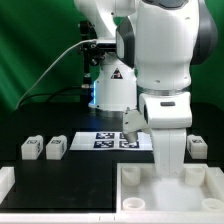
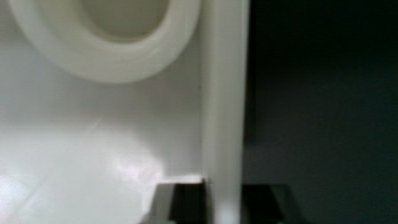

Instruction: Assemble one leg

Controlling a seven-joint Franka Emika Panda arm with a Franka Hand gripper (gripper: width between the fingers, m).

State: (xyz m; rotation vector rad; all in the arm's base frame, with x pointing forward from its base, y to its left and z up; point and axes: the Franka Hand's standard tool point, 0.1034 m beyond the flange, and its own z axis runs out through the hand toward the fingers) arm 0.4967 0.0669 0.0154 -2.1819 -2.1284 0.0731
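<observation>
Three legs show in the exterior view, small white tagged blocks on the black table: two at the exterior view's left [image 1: 30, 149] [image 1: 55, 148] and one at its right [image 1: 197, 147]. My gripper [image 1: 165, 170] holds none of them. It reaches down onto the far rim of the large white tray-like part [image 1: 200, 195]. In the wrist view the dark fingers [image 2: 185, 203] sit on both sides of that part's upright rim [image 2: 224, 100], and my gripper [image 2: 224, 198] is opening. A round hollow post stands on the part's floor.
The marker board [image 1: 105, 141] lies flat behind the tray-like part, between the legs. A white raised edge [image 1: 6, 182] stands at the front of the exterior view's left. The arm's base and cables stand behind the board against a green backdrop.
</observation>
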